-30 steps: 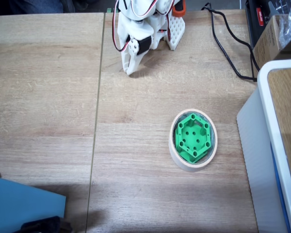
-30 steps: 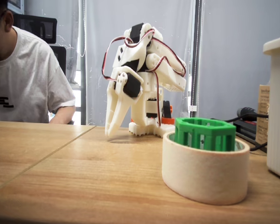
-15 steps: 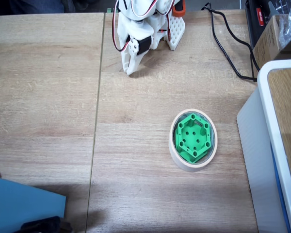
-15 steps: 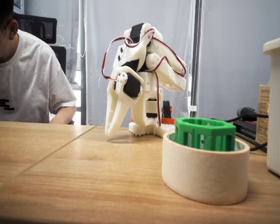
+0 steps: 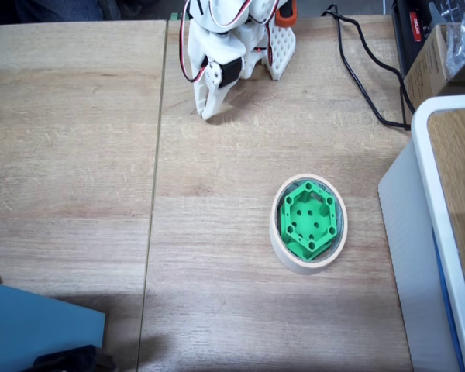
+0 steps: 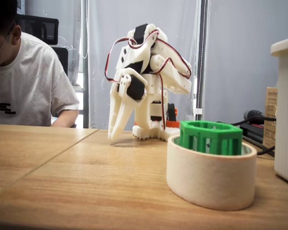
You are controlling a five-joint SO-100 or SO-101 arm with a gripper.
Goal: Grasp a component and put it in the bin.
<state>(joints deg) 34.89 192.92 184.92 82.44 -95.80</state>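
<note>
The green hexagonal component (image 5: 311, 218) (image 6: 210, 137) sits inside the bin (image 5: 297, 262) (image 6: 209, 180), a cream ring of masking tape on the wooden table, with its top rising above the ring's rim. My white gripper (image 5: 208, 114) (image 6: 113, 135) is folded back near the arm's base, far from the ring, at the table's far edge. Its fingers point down at the table, pressed together with nothing between them.
A large white-rimmed box (image 5: 438, 225) (image 6: 287, 110) stands to the right of the ring. Black cables (image 5: 364, 74) run along the far right. A blue object (image 5: 39, 329) lies at the near left corner. A person in a white shirt (image 6: 24, 81) sits behind the table.
The arm and the green piece have not moved. The person behind the table has shifted their head slightly.
</note>
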